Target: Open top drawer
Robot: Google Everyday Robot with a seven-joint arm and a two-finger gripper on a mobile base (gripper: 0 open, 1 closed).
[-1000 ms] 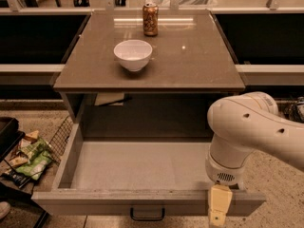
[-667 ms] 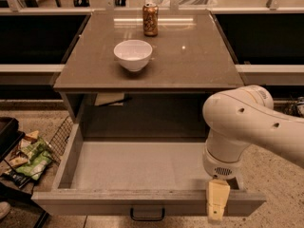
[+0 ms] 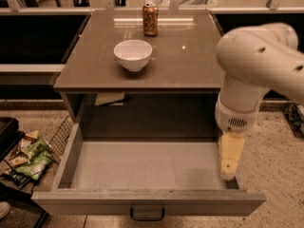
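The top drawer [image 3: 142, 167] is pulled far out from under the brown table [image 3: 190, 65]. Its plain grey inside shows and holds nothing. Its flat front panel [image 3: 85, 206] is at the bottom of the view, with the small dark loop handle [image 3: 147, 214] at its centre. My gripper [image 3: 230, 156] hangs from the white arm [image 3: 256, 65] over the drawer's right near corner, pointing down, above the floor of the drawer and just behind the front panel. It holds nothing that I can see.
A white bowl [image 3: 133, 54] and a brown drink can [image 3: 150, 19] stand on the table top. A sheet of paper [image 3: 109, 99] lies in the recess under the top. A wire basket with snack bags [image 3: 31, 156] stands left of the drawer.
The arm has lifted and swung right; the gripper has risen from the drawer's front right edge to above the drawer's right side. The drawer has stayed open.
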